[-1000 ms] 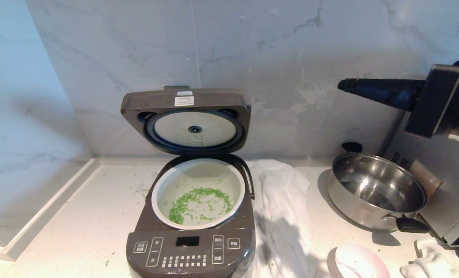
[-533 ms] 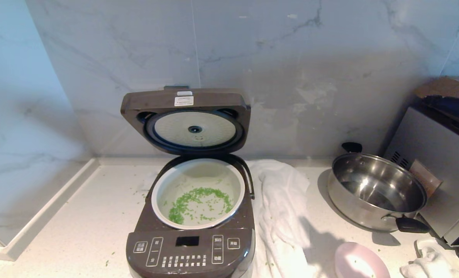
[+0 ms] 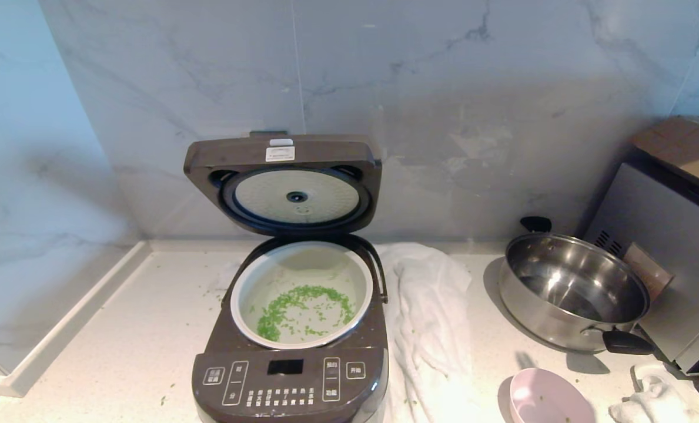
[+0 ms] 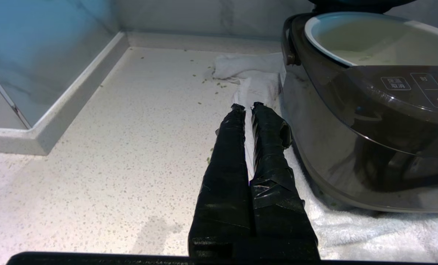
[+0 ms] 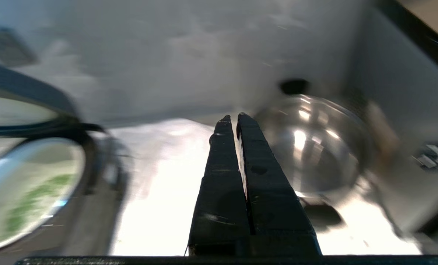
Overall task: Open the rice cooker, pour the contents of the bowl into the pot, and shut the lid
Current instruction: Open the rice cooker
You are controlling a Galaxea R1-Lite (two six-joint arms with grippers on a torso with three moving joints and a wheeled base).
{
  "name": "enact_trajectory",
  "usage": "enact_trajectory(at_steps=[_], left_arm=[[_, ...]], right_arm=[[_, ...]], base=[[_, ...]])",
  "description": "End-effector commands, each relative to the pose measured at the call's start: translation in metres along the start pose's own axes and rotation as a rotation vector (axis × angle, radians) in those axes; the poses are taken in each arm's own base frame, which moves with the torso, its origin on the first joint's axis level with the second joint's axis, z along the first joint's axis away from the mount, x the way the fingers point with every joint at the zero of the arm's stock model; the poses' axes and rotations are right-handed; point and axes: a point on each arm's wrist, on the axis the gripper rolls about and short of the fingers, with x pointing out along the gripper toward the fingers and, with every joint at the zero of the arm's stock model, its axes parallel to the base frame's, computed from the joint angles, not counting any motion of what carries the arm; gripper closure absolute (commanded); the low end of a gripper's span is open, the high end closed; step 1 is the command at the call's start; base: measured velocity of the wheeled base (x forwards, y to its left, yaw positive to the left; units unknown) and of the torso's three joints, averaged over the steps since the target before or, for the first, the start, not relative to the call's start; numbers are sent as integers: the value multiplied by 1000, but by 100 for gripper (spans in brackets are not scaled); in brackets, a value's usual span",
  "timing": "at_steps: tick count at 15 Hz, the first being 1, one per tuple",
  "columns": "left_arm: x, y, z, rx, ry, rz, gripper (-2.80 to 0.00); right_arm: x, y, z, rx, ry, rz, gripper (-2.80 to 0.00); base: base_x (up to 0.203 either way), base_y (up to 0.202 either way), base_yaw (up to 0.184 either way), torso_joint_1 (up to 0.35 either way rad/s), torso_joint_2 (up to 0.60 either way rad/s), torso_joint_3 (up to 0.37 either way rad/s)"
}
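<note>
Rice cooker point(image 3: 290, 329) at lower centre, lid point(image 3: 283, 182) raised upright against the wall, green contents point(image 3: 302, 310) in the pot point(image 3: 302, 294). Emptied pink bowl point(image 3: 546, 399) at lower right, partly cropped. Right gripper point(image 5: 232, 118), fingers pressed together and empty, absent from the head view; the lid lies toward the left of its own blurred wrist view. Left gripper point(image 4: 247, 107), likewise closed, rests beside the cooker's base.

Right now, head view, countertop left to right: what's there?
rice cooker → white towel → pink bowl → steel pan → grey appliance
</note>
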Motion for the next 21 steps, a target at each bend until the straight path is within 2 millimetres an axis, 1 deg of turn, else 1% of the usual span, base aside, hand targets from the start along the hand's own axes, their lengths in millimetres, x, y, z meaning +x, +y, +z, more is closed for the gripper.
enact_trajectory(at_steps=[1,5,8,10,17,19,21], left_arm=[[0,0,0,-2,-3,0,0],[0,0,1,-2,-6,0,0],[0,0,1,-3,-6,0,0],[0,0,1,-3,-5,0,0],[0,0,1,-3,-6,0,0],[0,0,0,-3,-5,0,0],[0,0,1,-3,-6,1,0]], right_arm=[[-6,-7,-9,1,1,-47,0],[-20,-21,-32,-47,-2,-218,0],[-31,-31,-38,-88,-31,-342,0],[-40,-37,-46,-106,-42,-424,0],[-72,-43,-70,-137,-121,-425,0],[-75,-43,-71,-146,-128,-402,0],[-78,-43,-78,-146,-130,-348,0]], base=[[0,0,0,0,0,0],[0,0,0,0,0,0],[0,0,0,0,0,0],[0,0,0,0,0,0],[0,0,0,0,0,0],[0,0,0,0,0,0],[0,0,0,0,0,0]])
